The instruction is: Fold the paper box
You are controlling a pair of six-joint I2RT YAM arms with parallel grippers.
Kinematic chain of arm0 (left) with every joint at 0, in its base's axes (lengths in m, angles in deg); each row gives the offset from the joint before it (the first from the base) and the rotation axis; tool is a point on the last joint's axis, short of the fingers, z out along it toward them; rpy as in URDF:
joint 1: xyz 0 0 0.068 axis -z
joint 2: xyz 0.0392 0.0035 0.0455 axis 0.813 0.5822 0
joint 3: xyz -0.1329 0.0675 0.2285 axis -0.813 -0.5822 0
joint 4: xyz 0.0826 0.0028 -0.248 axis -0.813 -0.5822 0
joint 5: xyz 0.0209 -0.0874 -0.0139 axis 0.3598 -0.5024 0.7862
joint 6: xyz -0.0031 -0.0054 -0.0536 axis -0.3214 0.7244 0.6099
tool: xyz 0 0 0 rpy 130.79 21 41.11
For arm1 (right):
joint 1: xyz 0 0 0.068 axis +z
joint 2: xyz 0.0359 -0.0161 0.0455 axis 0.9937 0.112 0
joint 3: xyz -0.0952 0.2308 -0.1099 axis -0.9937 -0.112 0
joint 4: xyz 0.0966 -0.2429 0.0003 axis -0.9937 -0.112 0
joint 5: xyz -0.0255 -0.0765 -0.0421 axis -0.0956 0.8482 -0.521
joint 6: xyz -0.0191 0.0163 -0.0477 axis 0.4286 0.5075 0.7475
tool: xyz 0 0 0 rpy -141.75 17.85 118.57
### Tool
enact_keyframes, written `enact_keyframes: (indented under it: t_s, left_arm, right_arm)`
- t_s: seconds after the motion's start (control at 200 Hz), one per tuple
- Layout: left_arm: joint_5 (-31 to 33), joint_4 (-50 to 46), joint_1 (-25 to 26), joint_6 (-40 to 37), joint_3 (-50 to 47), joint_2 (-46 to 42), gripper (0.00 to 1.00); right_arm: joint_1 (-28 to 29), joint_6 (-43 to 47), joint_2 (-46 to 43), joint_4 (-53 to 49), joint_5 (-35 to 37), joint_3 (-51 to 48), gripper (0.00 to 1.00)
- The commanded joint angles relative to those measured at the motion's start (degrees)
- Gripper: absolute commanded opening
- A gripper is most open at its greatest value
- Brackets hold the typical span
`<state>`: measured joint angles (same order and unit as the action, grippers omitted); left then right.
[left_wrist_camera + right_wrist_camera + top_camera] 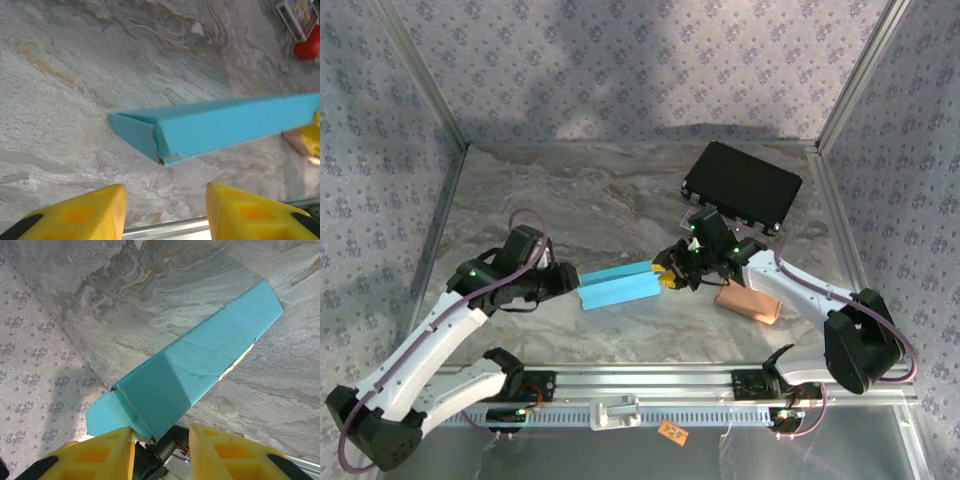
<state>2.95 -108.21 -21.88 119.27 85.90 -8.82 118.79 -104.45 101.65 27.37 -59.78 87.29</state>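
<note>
The paper box (618, 287) is being held up above the middle of the worktop (570, 190) as a long blue sleeve, partly formed, and is being flanked at its two ends by the hands; in the left wrist view it is being shown running from centre frame to the right edge, its near corner scuffed. The left hand (165, 212) is being presented at the bottom of the frame with its jaws moderately apart and nothing between them; the box end is being held apart from the fingertips. The right hand (161, 447) is being shown at the bottom of its view with a narrower opening set around the box's other end; the box is being held by that end.

If only the loose end flap is being caught, it could be torn or creased off its score; with the left end unsupported, the light box could be swung or spun toward the tan block (748, 303) at lower right; should both ends be pushed inward, the sleeve could be buckled.
</note>
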Motion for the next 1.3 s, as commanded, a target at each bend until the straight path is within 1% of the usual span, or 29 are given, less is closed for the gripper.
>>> enact_keyframes:
  t_s: [0.0,0.13,0.21,0.38,0.615,0.755,1.054,1.189,1.294]
  left_arm:
    - [-3.32,3.62,-2.93,4.45,-2.05,-0.29,0.46]
    - [-6.82,6.35,-5.21,6.20,-4.59,0.19,0.44]
    - [-8.04,8.66,-5.35,6.98,-6.22,0.13,0.42]
    - [-9.09,10.95,-5.35,7.81,-8.62,0.04,0.41]
    - [-8.84,9.72,-5.35,7.19,-13.39,-0.75,0.35]
    - [-7.78,6.18,-5.35,6.21,-14.15,0.72,0.30]
    - [-8.27,7.06,-5.27,5.85,-13.36,1.79,0.28]
    - [-8.39,8.13,-4.26,5.87,-12.64,1.45,0.27]
    - [-7.75,8.96,-1.26,6.59,-12.28,0.80,0.27]
  right_arm:
    - [-0.20,0.69,2.11,-7.29,2.69,-2.44,0.34]
    - [-0.29,0.80,2.15,-7.40,2.62,-2.28,0.33]
    - [-0.28,0.81,2.14,-7.50,2.60,-2.06,0.33]
    - [-0.24,0.87,2.35,-7.49,2.49,-2.14,0.33]
    - [-0.37,0.84,2.71,-7.51,2.47,-2.07,0.31]
    - [-0.35,0.99,2.81,-7.95,2.49,-2.06,0.30]
    - [-0.42,1.92,2.77,-11.10,3.18,-0.76,0.27]
    - [-0.51,3.63,2.74,-13.24,3.56,0.20,0.27]
    - [-0.81,8.66,1.97,-16.59,3.64,1.56,0.25]
